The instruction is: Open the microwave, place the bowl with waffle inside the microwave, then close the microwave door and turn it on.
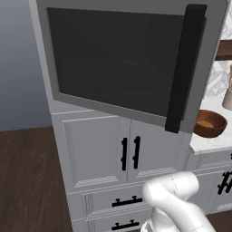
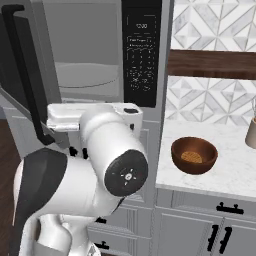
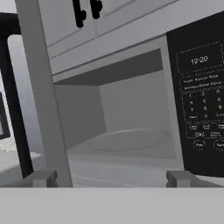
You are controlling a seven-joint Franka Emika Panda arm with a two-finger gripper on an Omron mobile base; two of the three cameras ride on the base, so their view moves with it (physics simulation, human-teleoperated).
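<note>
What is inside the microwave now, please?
Inside the microwave I see the round turntable and bare grey walls. The open microwave door covers the left part. The bowl with waffle stands on the counter.

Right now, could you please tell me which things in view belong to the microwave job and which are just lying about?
Belong to the job:
- microwave, cavity open
- microwave door, swung open
- bowl with waffle, on the counter
- gripper, open and empty

Just lying about:
- pale jar on the counter
- cabinet doors below the microwave
- wooden shelf
</note>
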